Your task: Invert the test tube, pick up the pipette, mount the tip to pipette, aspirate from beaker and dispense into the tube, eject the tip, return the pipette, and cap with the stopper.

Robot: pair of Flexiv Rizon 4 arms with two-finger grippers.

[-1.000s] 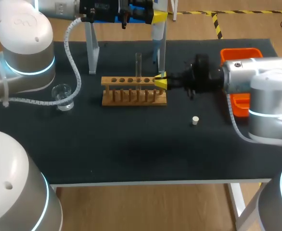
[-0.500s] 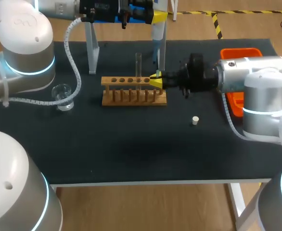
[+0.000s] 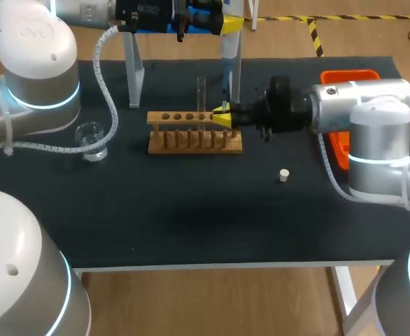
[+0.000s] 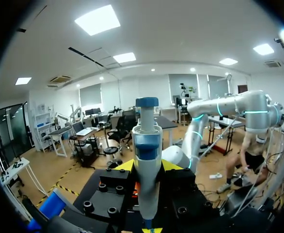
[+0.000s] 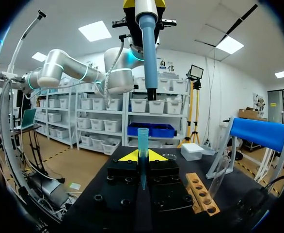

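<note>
Right wrist view: right gripper (image 5: 142,158) clamped on blue pipette tip (image 5: 142,141), upright below pipette (image 5: 148,53) clamped in left gripper (image 4: 147,167). Mounting step, apparently; next, line tip mouth under nozzle, press together.

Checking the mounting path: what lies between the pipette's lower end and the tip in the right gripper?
Nothing: in the right wrist view the gap between the pipette and the tip is bare.
</note>
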